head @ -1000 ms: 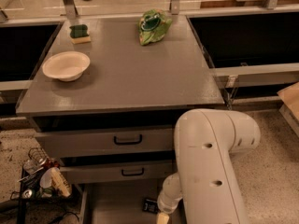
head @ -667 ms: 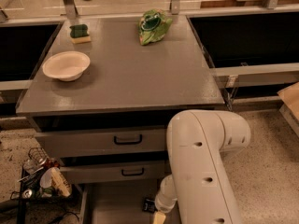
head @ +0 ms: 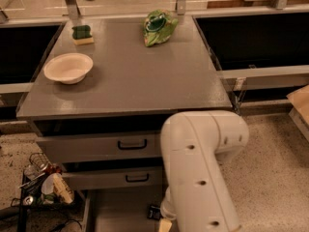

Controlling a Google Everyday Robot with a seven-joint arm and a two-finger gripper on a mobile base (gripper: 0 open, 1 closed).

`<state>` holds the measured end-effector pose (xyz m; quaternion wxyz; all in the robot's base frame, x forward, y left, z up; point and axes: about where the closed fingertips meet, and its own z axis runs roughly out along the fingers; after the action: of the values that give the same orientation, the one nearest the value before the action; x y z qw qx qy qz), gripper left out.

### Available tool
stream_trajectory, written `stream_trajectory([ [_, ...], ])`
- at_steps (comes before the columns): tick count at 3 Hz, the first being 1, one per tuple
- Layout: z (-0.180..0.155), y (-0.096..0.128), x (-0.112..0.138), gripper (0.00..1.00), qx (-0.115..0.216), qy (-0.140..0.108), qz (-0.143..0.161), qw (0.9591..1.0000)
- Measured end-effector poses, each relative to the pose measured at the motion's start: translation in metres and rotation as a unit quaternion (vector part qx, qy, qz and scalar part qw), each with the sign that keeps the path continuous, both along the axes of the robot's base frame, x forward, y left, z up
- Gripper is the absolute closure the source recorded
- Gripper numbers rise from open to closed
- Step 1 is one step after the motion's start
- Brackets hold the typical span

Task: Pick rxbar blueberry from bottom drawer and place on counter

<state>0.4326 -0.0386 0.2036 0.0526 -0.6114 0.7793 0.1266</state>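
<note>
Since a second ago my arm (head: 198, 168) has swung leftward across the view, and its big white elbow now covers more of the cabinet front. The rxbar blueberry (head: 154, 211) has not shifted. It shows as a small, flat, dark rectangle with a faint pale mark on its wrapper, lying on the smooth grey floor of the open bottom drawer (head: 120, 211). The arm's wrist hides its right edge.

The gripper (head: 164, 224) sits just below and right of the bar at the bottom edge of the view. Only a tan tip shows, and I cannot tell whether it is wide or narrow, or whether it touches the bar.

Just above the bar are two shallower grey drawers, the middle drawer (head: 96, 178) and the upper drawer (head: 87, 146). Both are shut, and each carries a thin black handle.

Above those, the desk (head: 130, 76) is a broad matte grey slab with a thick front edge. Far up and left of the bar, a shallow cream bowl (head: 68, 67) rests on it, round and smooth. Farther up sits a blocky green-and-yellow sponge (head: 82, 34). Almost straight up from the bar, at the back of the desk, lies a crumpled green chip bag (head: 158, 27).

Left of the bar, a wire basket (head: 41, 182) of clutter stands on the speckled floor (head: 275, 178).
</note>
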Motion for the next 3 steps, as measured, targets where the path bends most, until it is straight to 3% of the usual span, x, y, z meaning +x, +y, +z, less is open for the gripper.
stream_trajectory([
  [1, -0.0077, -0.0014, 0.0083, 0.00, -0.042, -0.034, -0.010, 0.9985],
  [2, -0.0077, -0.0014, 0.0083, 0.00, -0.042, -0.034, -0.010, 0.9985],
  [3, -0.0015, -0.0008, 0.0058, 0.00, -0.016, -0.036, -0.004, 0.9992],
])
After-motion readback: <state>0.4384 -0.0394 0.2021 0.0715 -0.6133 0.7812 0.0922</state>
